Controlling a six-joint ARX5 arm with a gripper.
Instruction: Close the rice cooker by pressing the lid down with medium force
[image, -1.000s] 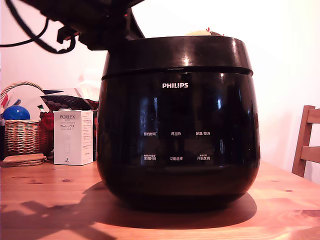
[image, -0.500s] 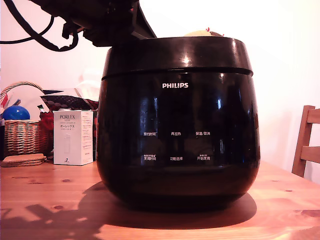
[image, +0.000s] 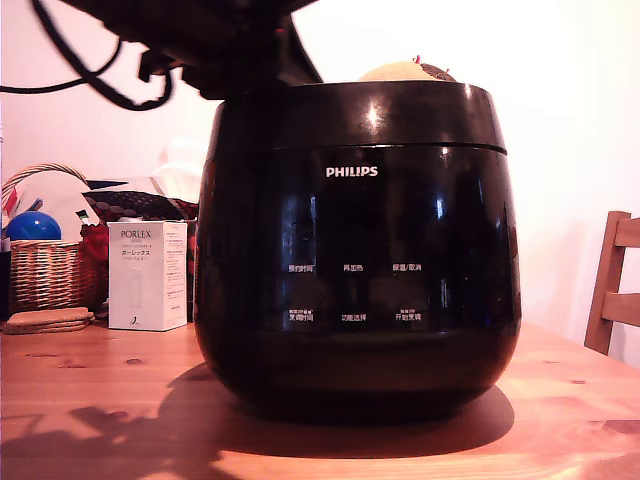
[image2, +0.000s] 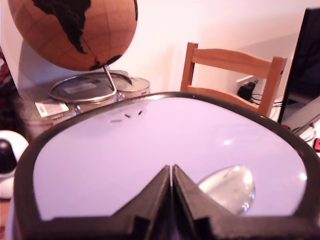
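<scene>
Cooker (image: 358, 250): we count one, under the gripper (image2: 172, 172).
Lid (image2: 150, 145): one, down.
Gripper: one, tips together, holding nothing.

"PHILIPS" stands in white on the front of the rice cooker (image: 357, 260), above two rows of small Chinese labels too small to read. "PORLEX" heads the white box (image: 146, 275).
</scene>
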